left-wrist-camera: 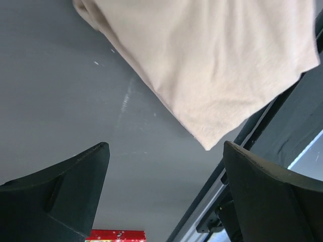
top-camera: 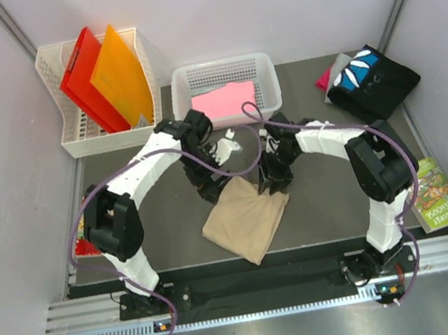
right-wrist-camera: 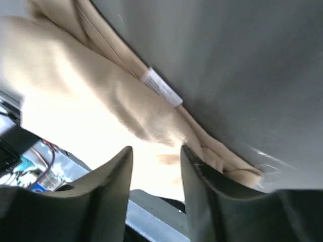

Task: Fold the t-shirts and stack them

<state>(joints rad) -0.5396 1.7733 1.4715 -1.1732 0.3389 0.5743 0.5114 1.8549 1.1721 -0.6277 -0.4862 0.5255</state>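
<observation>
A folded tan t-shirt point(top-camera: 245, 215) lies on the dark table, near the front. My left gripper point(top-camera: 210, 189) hangs at its far left corner, open and empty. In the left wrist view the gripper point(left-wrist-camera: 166, 171) is over bare table, with the tan shirt point(left-wrist-camera: 212, 60) ahead of it. My right gripper point(top-camera: 271, 181) is at the shirt's far right corner. In the right wrist view the gripper point(right-wrist-camera: 156, 156) is open over the tan shirt point(right-wrist-camera: 101, 91), close to its white label point(right-wrist-camera: 161, 87). A pink t-shirt point(top-camera: 224, 99) lies in a white basket point(top-camera: 183, 80). A black printed t-shirt point(top-camera: 368, 79) tops a pile at the back right.
A white basket point(top-camera: 64, 134) at the back left holds a red folder point(top-camera: 84, 75) and an orange folder point(top-camera: 118, 73). A book point(top-camera: 437, 194) lies at the table's right edge. A red printed item point(left-wrist-camera: 116, 235) lies at the left. Walls close in on both sides.
</observation>
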